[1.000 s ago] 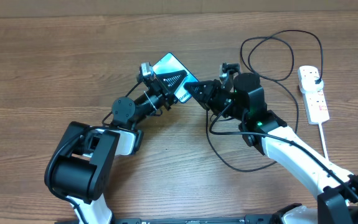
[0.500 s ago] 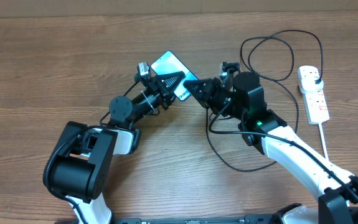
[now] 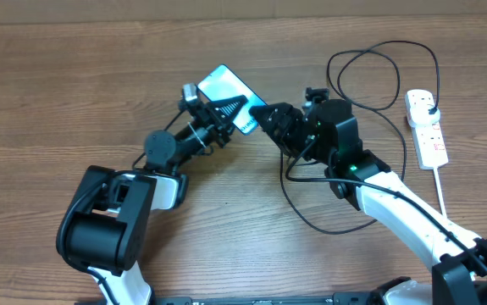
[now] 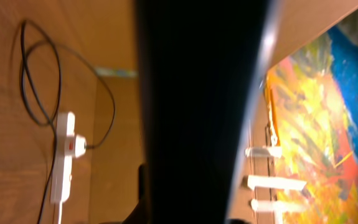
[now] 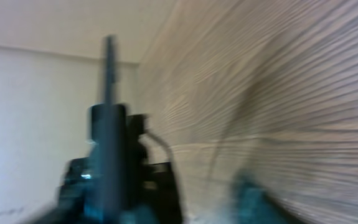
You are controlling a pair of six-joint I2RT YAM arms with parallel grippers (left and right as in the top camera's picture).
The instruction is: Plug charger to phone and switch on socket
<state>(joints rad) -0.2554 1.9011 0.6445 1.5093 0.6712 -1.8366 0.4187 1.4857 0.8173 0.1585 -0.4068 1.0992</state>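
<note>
Phone (image 5: 108,143) smeared (edge-on) in right wrist view.

The left arm (image 3: 160,151) is stretching up and to the right from its base. The left gripper (image 3: 228,111) is clamping the phone (image 3: 221,85) between its fingers and holding it tilted. The right arm (image 3: 389,200) is reaching up and to the left, with the right gripper (image 3: 263,119) pointing at the left one, tips almost meeting. Blur is hiding how the right jaws are standing.
</note>
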